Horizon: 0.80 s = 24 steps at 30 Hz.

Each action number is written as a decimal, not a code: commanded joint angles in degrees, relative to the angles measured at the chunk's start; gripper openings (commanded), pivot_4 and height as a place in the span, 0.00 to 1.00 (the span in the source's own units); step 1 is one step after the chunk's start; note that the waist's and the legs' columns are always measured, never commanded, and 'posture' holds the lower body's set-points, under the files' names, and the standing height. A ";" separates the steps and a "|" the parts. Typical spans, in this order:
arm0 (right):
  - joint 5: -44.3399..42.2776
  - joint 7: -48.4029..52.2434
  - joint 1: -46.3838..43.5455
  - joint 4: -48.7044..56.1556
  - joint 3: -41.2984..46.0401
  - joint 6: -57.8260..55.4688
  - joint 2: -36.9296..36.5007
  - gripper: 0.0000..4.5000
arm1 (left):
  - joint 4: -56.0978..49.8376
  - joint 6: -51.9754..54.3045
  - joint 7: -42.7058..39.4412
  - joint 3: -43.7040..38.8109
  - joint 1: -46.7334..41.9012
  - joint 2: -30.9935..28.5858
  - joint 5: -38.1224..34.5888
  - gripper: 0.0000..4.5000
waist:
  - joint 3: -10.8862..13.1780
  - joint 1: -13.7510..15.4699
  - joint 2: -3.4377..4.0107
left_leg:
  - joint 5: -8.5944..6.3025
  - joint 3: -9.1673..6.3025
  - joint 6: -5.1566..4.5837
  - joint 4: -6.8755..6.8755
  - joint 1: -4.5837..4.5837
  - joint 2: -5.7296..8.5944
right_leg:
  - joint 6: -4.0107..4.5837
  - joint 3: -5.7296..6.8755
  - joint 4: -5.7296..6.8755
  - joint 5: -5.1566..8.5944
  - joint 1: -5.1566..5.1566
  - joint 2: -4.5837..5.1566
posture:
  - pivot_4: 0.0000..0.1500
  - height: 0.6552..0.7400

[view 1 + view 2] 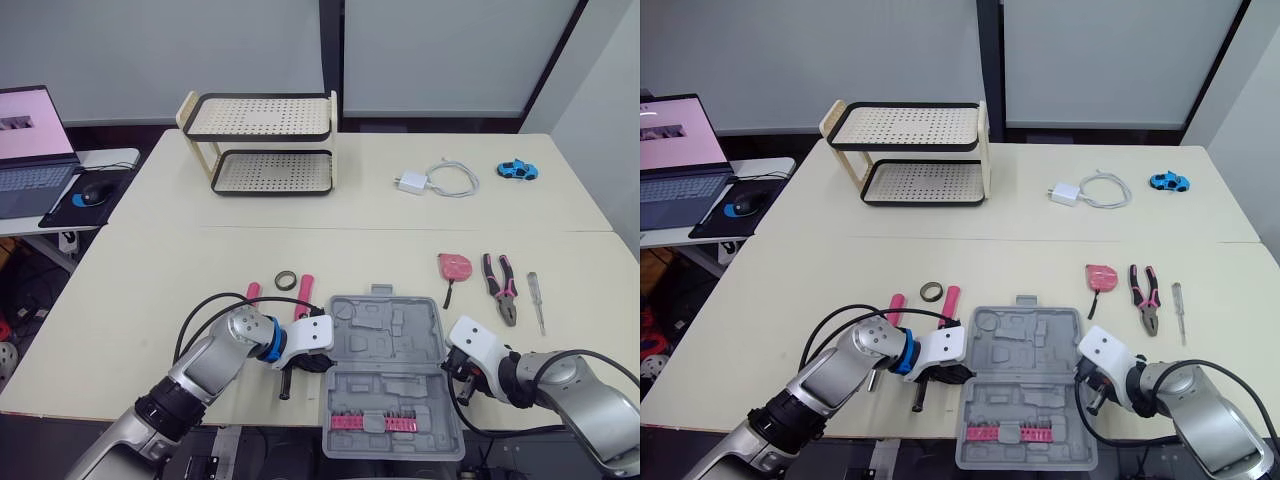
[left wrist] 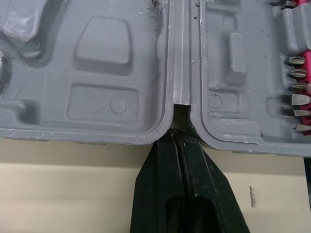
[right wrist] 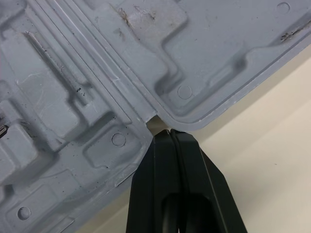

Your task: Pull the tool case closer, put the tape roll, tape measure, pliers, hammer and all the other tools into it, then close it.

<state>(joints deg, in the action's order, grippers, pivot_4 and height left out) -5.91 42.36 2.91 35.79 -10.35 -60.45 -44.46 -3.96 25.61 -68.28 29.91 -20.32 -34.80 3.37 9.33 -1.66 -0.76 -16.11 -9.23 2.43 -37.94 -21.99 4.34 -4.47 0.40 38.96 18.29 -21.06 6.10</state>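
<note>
Grey moulded plastic tool case (image 1: 385,345) lay open flat at the near edge of the cream bench (image 1: 150,280), with a row of pink-seated screwdriver bits (image 1: 370,422) in its nearer half. Each arm bent inward toward one side of the case. The left pincer (image 2: 180,138) and right pincer (image 3: 169,133) both had their black fingers pressed together, tips at the hinge notches. Pink-handled pliers (image 1: 500,285) and a pink tape measure (image 1: 455,266) lay beyond the case, apart from it.
</note>
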 commanded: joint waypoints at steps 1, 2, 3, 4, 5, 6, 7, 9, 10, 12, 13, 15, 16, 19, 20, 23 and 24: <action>-2.47 0.26 0.05 3.31 -0.94 0.46 0.19 0.00 | -2.30 -0.43 -1.37 1.91 0.61 0.69 -0.88 0.00 | 0.00 0.00 0.00 | 0.00 0.00 0.00 0.00 0.00 0.00 | 0.00 0.00 0.00 0.00 0.00 0.00 | 1.00 1.00; -2.53 0.22 0.06 3.34 -0.93 0.42 0.17 0.00 | -2.31 -0.39 -1.39 1.94 0.60 0.70 -0.89 0.00 | 0.00 0.00 0.00 | 0.00 0.00 0.00 0.00 0.00 0.00 | 0.00 0.00 0.00 0.00 0.00 0.00 | 1.00 1.00; -2.59 0.20 0.09 3.38 -0.93 0.37 0.12 0.00 | -2.34 -0.36 -1.41 1.96 0.60 0.72 -0.91 0.00 | 0.00 0.00 0.00 | 0.00 0.00 0.00 0.00 0.00 0.00 | 0.00 0.00 0.00 0.00 0.00 0.00 | 1.00 1.00; -2.70 0.19 0.12 3.43 -0.92 0.32 0.05 0.00 | -2.38 -0.32 -1.46 1.99 0.59 0.71 -0.94 0.00 | 0.00 0.00 0.00 | 0.00 0.00 0.00 0.00 0.00 0.00 | 0.00 0.00 0.00 0.00 0.00 0.00 | 1.00 1.00; -2.79 0.17 0.16 3.47 -0.91 0.30 -0.05 0.00 | -2.40 -0.29 -1.48 2.00 0.59 0.72 -0.95 0.00 | 0.00 0.00 0.00 | 0.00 0.00 0.00 0.00 0.00 0.00 | 0.00 0.00 0.00 0.00 0.00 0.00 | 1.00 1.00; -2.87 0.14 0.22 3.49 -0.89 0.31 -0.13 0.00 | -2.43 -0.28 -1.52 2.02 0.60 0.71 -0.95 0.00 | 0.00 0.00 0.00 | 0.00 0.00 -0.01 0.00 0.00 0.00 | 0.00 0.00 0.00 0.00 0.00 0.00 | 1.00 1.00; -2.95 0.09 0.26 3.49 -0.88 0.31 -0.18 0.00 | -2.46 -0.27 -1.55 2.04 0.62 0.67 -0.95 0.00 | 0.00 0.00 0.00 | 0.00 0.00 -0.01 0.00 0.00 0.00 | 0.00 0.00 0.00 0.00 0.00 0.00 | 1.00 1.00; -3.14 0.00 0.32 3.50 -0.90 0.32 -0.29 0.00 | -2.62 -0.24 -1.63 2.05 0.75 0.54 -0.93 0.00 | -0.01 0.00 0.00 | 0.00 0.00 -0.01 0.00 0.00 0.00 | 0.00 0.00 0.00 0.00 0.00 0.00 | 1.00 1.00; -3.25 -0.09 0.33 3.49 -0.92 0.33 -0.34 0.00 | -2.76 -0.19 -1.68 2.05 0.84 0.46 -0.95 0.00 | -0.01 0.01 0.00 | 0.00 0.00 -0.01 0.00 0.00 0.00 | 0.00 0.00 0.00 0.00 0.00 0.00 | 1.00 1.00; -3.46 -0.23 0.36 3.50 -0.96 0.36 -0.49 0.00 | -2.90 -0.11 -1.72 2.03 0.95 0.39 -0.94 0.00 | -0.01 0.00 0.00 | 0.00 0.00 -0.01 0.00 0.00 0.00 | 0.00 0.00 0.00 0.00 0.00 0.00 | 1.00 1.00; -3.55 -0.33 0.36 3.50 -0.97 0.37 -0.53 0.00 | -2.94 -0.06 -1.74 2.02 0.98 0.38 -0.94 0.00 | -0.01 0.00 0.00 | 0.00 0.00 -0.01 0.00 0.00 0.00 | 0.00 0.00 0.00 0.00 0.00 0.00 | 1.00 1.00; -3.79 -0.53 0.31 3.44 -1.04 0.44 -0.65 0.00 | -2.96 0.01 -1.79 2.00 1.01 0.39 -0.92 0.00 | -0.01 0.00 0.00 | 0.00 0.00 -0.01 0.00 0.00 0.00 | 0.00 0.00 0.00 0.00 0.00 0.00 | 1.00 1.00; -3.89 -0.65 0.27 3.39 -1.08 0.49 -0.69 0.00 | -2.96 0.00 -1.81 1.98 1.03 0.39 -0.90 0.00 | -0.01 0.00 0.00 | 0.00 0.00 -0.01 0.00 0.00 0.00 | 0.00 0.00 0.00 0.00 0.00 0.00 | 1.00 1.00; -3.97 -0.95 0.08 3.17 -1.24 0.69 -0.70 0.00 | -2.90 -0.03 -1.69 1.88 1.10 0.44 -0.73 0.00 | -0.01 0.00 0.00 | -0.01 0.01 -0.01 0.00 0.00 0.00 | 0.00 0.00 0.00 0.00 0.00 0.00 | 1.00 1.00; -3.97 -1.00 0.04 3.13 -1.25 0.73 -0.69 0.00 | -2.87 -0.03 -1.58 1.82 1.12 0.47 -0.69 0.00 | -0.01 0.00 0.00 | -0.01 0.00 -0.01 0.00 0.00 0.00 | 0.00 0.00 0.00 0.00 0.00 0.00 | 1.00 1.00; -3.96 -1.13 0.06 3.07 -1.14 0.79 -0.72 0.00 | -2.52 -0.24 -1.31 1.68 1.05 0.55 -0.53 0.00 | -0.01 0.00 0.00 | -0.02 0.00 -0.04 0.00 0.00 0.00 | 0.00 0.00 0.00 0.00 0.01 0.00 | 1.00 1.00; -3.97 -1.16 0.07 3.03 -1.02 0.78 -0.75 0.00 | -2.35 -0.29 -1.28 1.62 0.95 0.57 -0.50 0.00 | -0.01 0.00 0.00 | -0.02 0.01 -0.04 0.00 0.00 0.00 | 0.00 0.00 0.00 0.00 0.01 0.00 | 1.00 1.00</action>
<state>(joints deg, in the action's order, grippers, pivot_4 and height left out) -7.91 40.89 3.31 36.08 -10.58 -60.57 -45.37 -4.60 25.83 -69.29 30.14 -19.82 -35.00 3.38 9.32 -1.66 -0.76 -16.13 -9.22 2.40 -37.95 -21.99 4.34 -4.47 0.40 38.96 18.29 -21.05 6.10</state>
